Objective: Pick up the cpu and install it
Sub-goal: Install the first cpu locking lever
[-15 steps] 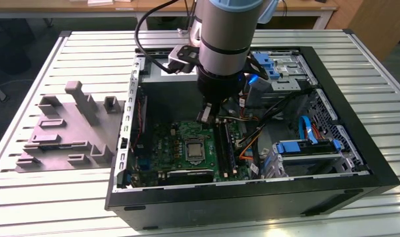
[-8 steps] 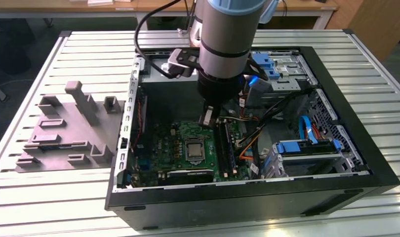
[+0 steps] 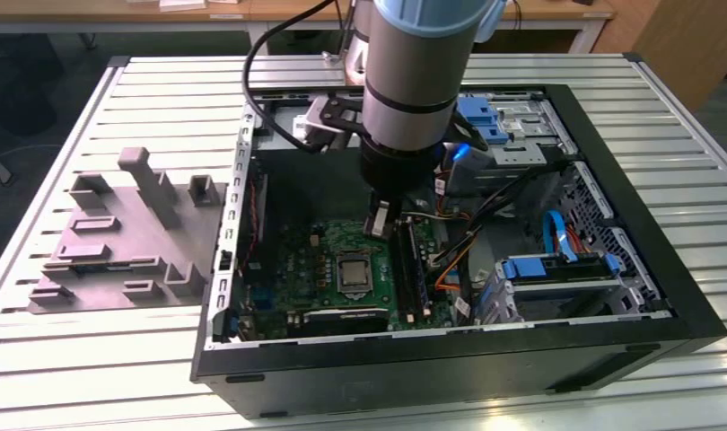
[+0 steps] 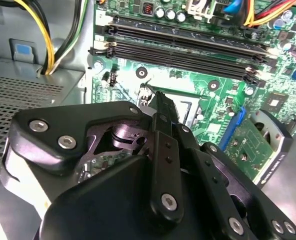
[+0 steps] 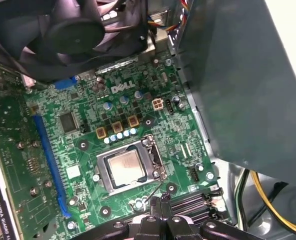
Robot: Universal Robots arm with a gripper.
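I have the arm lowered into the open computer case (image 3: pixel 459 359), with the gripper (image 3: pixel 380 220) hanging just above the green motherboard (image 3: pixel 310 260). Taking the CPU socket (image 3: pixel 354 272) as my landmark: the cpu (image 5: pixel 126 166) lies flat inside it, its pale metal top showing in the first wrist view, framed by the shiny socket frame (image 5: pixel 104 171). The gripper (image 5: pixel 157 207) sits just off the socket's edge, on the side toward the black memory slots (image 5: pixel 197 202), and it holds nothing; in the second wrist view its fingers (image 4: pixel 163 112) look pressed together into one narrow black tip. From the exterior view, the tip stands just beyond the socket, between it and the case's far wall. The memory slots (image 3: pixel 406 269) run alongside the socket on the exterior view's right. A blue expansion slot (image 5: pixel 50 165) lies well away from the socket on its other side, and a black fan (image 5: pixel 73 35) sits past the socket's capacitor row. Outside the case, well off to the exterior view's left of the socket, a grey moulded plastic tray (image 3: pixel 124 242) rests on the slatted table (image 3: pixel 52 359).
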